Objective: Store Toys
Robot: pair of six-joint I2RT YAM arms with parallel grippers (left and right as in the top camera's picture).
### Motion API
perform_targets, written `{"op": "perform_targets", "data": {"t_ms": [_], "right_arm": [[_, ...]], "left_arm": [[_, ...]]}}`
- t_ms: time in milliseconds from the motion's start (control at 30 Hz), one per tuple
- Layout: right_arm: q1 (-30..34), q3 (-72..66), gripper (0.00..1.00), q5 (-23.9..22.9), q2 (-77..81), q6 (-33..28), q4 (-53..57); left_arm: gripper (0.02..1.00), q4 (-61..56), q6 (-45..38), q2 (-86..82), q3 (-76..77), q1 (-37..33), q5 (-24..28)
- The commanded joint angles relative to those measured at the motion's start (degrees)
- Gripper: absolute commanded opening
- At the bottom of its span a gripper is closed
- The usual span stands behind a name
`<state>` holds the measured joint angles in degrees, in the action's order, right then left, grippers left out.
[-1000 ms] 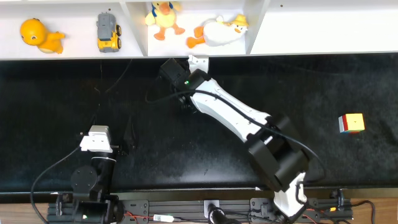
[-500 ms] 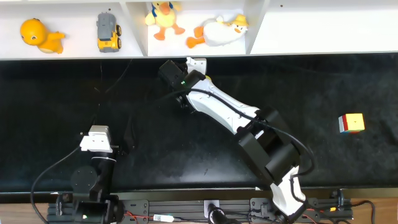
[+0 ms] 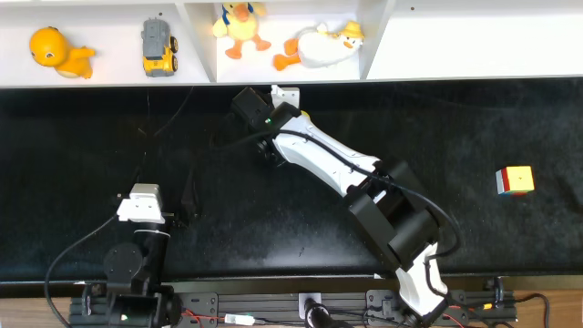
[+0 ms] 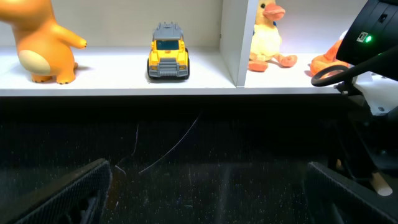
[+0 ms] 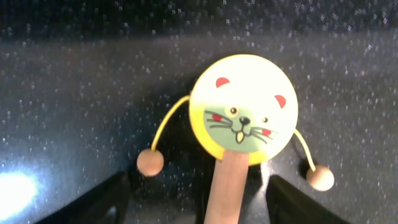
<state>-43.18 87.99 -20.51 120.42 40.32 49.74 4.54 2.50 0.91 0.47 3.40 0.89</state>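
1. The left pincer (image 4: 205, 190) sits nearest the arm bases. Its jaws are spread wide with nothing between them, it faces the shelf, and it has no part in this grasp.
2. The right pincer (image 5: 199, 193) is partly open, closing, and holds nothing yet. Its jaws straddle the wooden handle (image 5: 225, 186) of the rattle drum (image 5: 244, 109), which lies face-up on the bench (image 5: 74, 93) near the shelf.
3. The pincer should close squarely on the handle rather than on the drum head, so the toy cannot pivot.
4. A bead (image 5: 150, 162) lies loose on a string at each side, so a slow, level lift would keep them from snagging.
5. Farthest off, on the shelf (image 3: 437, 80), the compartment right of the plush ducks (image 3: 241, 27) looks a suitable place for it.
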Motion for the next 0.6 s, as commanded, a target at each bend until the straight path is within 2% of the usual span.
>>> {"op": "perform_targets", "data": {"t_ms": [33,100,300,433,600], "right_arm": [[-0.3,1.0,0.665,2.0,1.1,0.0,1.1],[-0.3,1.0,0.619,2.4,1.1,0.0,1.3],[0.2,1.0,0.577,3.1,1.0,1.0,1.2],[0.5,1.0,0.362,3.4,1.0,1.5,1.2],[1.3,1.0,0.27,4.1,1.0,1.5,1.2]], "left_arm": [[0.996,0.3,-1.0,-0.7,0.0,0.1,0.3],[0.996,0.3,-1.0,-0.7,0.0,0.1,0.3],[0.996,0.3,-1.0,-0.7,0.0,0.1,0.3],[0.998,0.3,-1.0,-0.7,0.0,0.1,0.3],[0.998,0.3,-1.0,-0.7,0.0,0.1,0.3]]}}
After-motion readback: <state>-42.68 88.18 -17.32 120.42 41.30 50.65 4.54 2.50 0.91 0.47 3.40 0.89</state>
